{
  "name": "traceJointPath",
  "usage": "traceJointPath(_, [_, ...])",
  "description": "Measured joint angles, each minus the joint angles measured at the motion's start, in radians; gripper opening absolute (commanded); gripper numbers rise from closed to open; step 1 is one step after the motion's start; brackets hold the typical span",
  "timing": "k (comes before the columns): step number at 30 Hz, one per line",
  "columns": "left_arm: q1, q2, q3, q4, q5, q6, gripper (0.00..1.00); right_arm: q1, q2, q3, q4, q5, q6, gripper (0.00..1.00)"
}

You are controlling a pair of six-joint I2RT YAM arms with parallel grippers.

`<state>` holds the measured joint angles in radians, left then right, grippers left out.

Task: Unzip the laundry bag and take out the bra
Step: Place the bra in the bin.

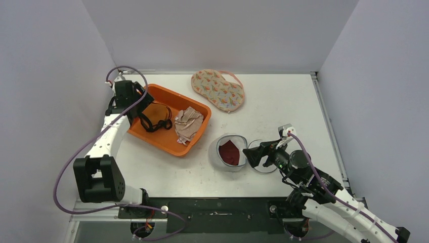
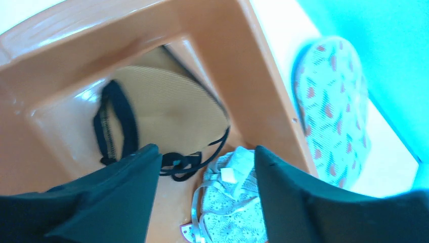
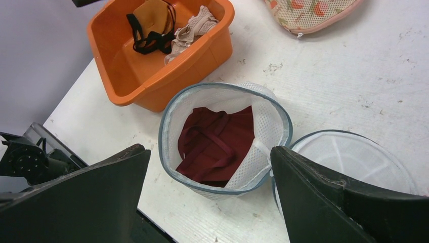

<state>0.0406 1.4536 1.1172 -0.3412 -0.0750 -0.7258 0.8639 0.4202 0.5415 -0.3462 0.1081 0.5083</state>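
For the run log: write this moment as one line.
left gripper: open, over orange tub | right gripper: open, above open mesh bag | red bra: inside mesh bag, not yet removed

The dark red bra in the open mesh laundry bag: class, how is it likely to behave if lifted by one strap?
The dark red bra lies crumpled, so it will probably hang limp. Its loose straps could snag the mesh laundry bag, whose thin walls look light enough to lift or tip with it.
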Motion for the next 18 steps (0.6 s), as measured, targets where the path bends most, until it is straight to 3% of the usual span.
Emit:
traceJointPath(3, [-0.003, -0.028, 0.0, 0.045, 0.048, -0.014, 0.3, 0.0, 0.002, 0.0, 0.001, 0.0, 0.001, 0.94])
traceJointPath(7, [-0.013, 0.053, 0.002, 0.073, 0.089, -0.019, 0.15, 0.0, 0.005, 0.0, 0.001, 0.0, 0.004, 0.94])
traceJointPath(11, [-0.013, 0.166, -0.002, 0.072, 0.099, -0.022, 0.09, 0.0, 0.006, 0.0, 0.0, 0.0, 0.005, 0.94])
traceJointPath(18, [-0.013, 0.252, -0.008, 0.072, 0.099, -0.023, 0.08, 0.0, 0.006, 0.0, -0.002, 0.006, 0.021, 0.95])
